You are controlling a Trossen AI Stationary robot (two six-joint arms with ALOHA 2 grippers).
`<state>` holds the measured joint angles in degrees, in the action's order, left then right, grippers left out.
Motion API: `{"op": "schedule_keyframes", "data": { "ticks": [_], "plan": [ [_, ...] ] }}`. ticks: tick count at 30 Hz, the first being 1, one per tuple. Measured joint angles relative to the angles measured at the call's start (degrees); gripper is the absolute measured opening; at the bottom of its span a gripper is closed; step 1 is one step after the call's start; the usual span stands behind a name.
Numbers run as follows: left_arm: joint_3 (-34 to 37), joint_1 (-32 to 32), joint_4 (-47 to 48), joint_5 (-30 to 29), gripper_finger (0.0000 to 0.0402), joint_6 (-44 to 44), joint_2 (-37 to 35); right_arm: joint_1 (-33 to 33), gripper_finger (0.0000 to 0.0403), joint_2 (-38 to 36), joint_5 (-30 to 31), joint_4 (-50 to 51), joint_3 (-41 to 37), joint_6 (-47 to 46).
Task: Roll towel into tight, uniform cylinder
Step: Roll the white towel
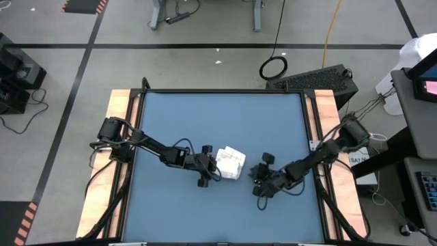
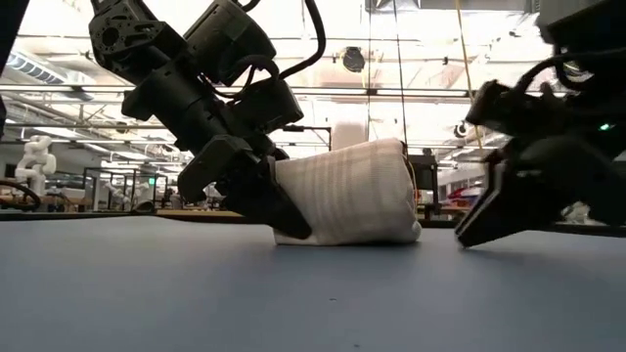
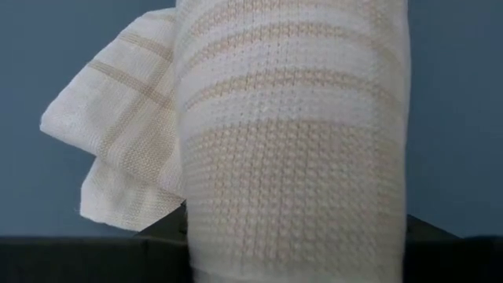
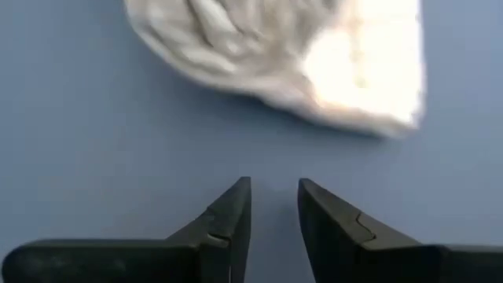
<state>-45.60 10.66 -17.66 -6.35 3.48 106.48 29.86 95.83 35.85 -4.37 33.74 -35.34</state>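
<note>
Left claw [image 2: 256,196] grips rolled towel [image 2: 347,191] on blue table [image 1: 177,198]; right claw [image 4: 273,206] narrow, empty.

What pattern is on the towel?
White towel with faint tan grid stripes, clearest in the left wrist view.

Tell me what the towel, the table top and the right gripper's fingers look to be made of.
Towel: soft woven cloth, probably cotton; a waffle-like weave and faint stripes show, matte white.
Table top: smooth, uniform blue surface, matte; possibly a mat or laminate, cannot tell which.
Right gripper fingers: hard, dark, smooth-edged, likely moulded plastic, though painted metal is possible.
</note>
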Motion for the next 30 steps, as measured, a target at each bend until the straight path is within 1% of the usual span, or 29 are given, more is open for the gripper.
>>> {"op": "schedule_keyframes", "data": {
  "ticks": [2, 4, 7, 8, 9, 13, 15, 18, 20, 22, 23, 25, 28, 30],
  "plan": [
    [0.02, 0.00, -0.01, 0.05, 0.0177, 0.01, 0.02, 0.73, 0.0098, -3.04, 1.98, 2.95, -0.14, -1.47],
    [0.02, 0.00, 0.01, 0.19, 0.0177, -0.01, 0.02, 1.79, 0.0098, -5.80, 6.77, 1.63, -0.04, -1.67],
    [-0.05, -0.04, 0.09, 0.84, 0.0177, 0.01, 0.04, 3.08, 0.0098, -6.46, 16.01, -7.07, 0.10, 0.11],
    [-0.35, -0.04, 0.48, 1.18, 0.0177, 0.01, 0.06, 3.29, 0.0098, -6.07, 18.37, -10.64, 0.10, 1.15],
    [-0.63, -0.04, 0.69, 1.71, 0.0177, 0.03, 0.08, 3.25, 0.0098, -5.44, 19.41, -14.99, 0.11, 2.50],
    [-1.36, -0.02, 1.21, 2.35, 0.0177, 0.34, 0.17, 1.94, 0.0104, -0.89, 19.65, -31.24, 0.12, 10.27],
    [-1.40, -0.02, 1.07, 3.12, 0.0177, 0.46, 0.20, 1.08, 0.0110, 1.96, 18.57, -39.99, 0.16, 15.06],
    [-1.44, -0.02, 1.42, 3.49, 0.0177, 0.47, 0.20, -0.94, 0.0118, 6.75, 13.70, -50.81, 0.35, 20.26],
    [-1.47, -0.02, 1.65, 3.50, 0.0177, 0.45, 0.17, -2.40, 0.0122, 9.55, 11.10, -54.57, 1.50, 20.90],
    [-1.49, -0.02, 1.72, 3.48, 0.0177, 0.43, 0.17, -3.51, 0.0125, 11.60, 9.14, -53.93, 3.76, 20.89],
    [-1.49, -0.02, 1.76, 3.48, 0.0177, 0.38, 0.17, -3.87, 0.0125, 12.38, 8.79, -51.84, 4.99, 20.46],
    [-1.49, -0.02, 2.03, 3.48, 0.0177, 0.32, 0.17, -4.25, 0.0126, 13.32, 9.68, -45.74, 7.37, 17.59],
    [-1.46, 0.02, 2.18, 3.48, 0.0177, 0.47, 0.15, -4.61, 0.0124, 13.22, 9.86, -34.42, 10.39, 10.47],
    [-1.46, 0.02, 2.18, 3.46, 0.0177, 0.52, 0.15, -4.58, 0.0122, 13.14, 10.08, -28.90, 11.63, 6.75]
  ]
}}
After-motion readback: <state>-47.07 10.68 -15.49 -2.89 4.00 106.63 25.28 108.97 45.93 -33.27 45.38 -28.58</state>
